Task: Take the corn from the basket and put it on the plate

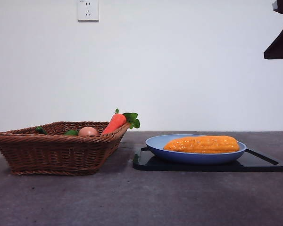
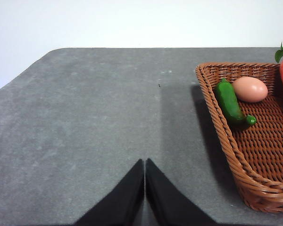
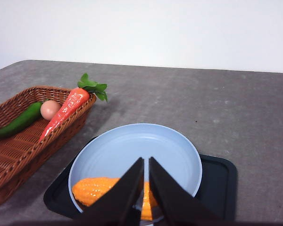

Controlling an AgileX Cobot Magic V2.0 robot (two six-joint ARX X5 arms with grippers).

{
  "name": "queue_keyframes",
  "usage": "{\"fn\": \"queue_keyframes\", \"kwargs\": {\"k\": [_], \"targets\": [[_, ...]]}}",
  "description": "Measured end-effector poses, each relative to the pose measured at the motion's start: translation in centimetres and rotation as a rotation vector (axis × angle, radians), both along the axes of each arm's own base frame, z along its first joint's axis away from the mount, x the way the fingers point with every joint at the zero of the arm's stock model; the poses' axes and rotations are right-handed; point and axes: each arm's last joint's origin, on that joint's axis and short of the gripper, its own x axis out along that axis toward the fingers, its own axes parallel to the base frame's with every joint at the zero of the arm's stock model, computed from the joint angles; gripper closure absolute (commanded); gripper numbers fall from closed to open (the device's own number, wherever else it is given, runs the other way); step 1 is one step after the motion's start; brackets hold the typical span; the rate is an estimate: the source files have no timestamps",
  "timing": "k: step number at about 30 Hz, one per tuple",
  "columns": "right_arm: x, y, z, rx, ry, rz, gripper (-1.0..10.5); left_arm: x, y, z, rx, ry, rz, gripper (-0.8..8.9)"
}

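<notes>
lying flat on the plate (image 1: 153,142) at the lower right of the front view, the corn (image 1: 203,144) looks stiff, bumpy and light; grab its middle. both the right gripper (image 3: 146,188) and left gripper (image 2: 145,188) are pinched closed, holding nothing.

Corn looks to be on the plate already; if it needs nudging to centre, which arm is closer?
Right, probably: its gripper hangs to the right of the plate and corn. The left gripper sits beside the basket.

A carrot (image 1: 114,123) with green leaves pokes up at middle left. An egg (image 1: 88,131) and a green pepper (image 2: 229,100) lie nearby. A black tray (image 1: 262,161) sits lower right. A socket (image 1: 88,10) is up top.
</notes>
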Motion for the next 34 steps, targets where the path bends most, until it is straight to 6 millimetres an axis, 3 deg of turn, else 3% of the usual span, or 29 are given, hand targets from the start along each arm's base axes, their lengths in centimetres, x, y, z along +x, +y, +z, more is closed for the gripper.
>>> {"fn": "queue_keyframes", "kwargs": {"k": [13,17,24,27,34], "targets": [[-0.3,-0.5,0.3,-0.017,-0.03,-0.043,9.4,0.0,0.0,0.0,0.0,0.0,0.0,8.06],[-0.9,-2.3,0.9,-0.033,-0.072,-0.185,9.4,0.0,0.0,0.0,0.0,0.0,0.0,8.06],[-2.5,-5.9,0.2,-0.089,-0.035,-0.45,9.4,0.0,0.0,0.0,0.0,0.0,0.0,8.06],[-3.1,-6.7,-0.7,-0.095,-0.093,-0.527,9.4,0.0,0.0,0.0,0.0,0.0,0.001,8.06],[-3.7,-7.2,-5.0,-0.085,-0.115,-0.585,9.4,0.0,0.0,0.0,0.0,0.0,0.001,8.06]]}}
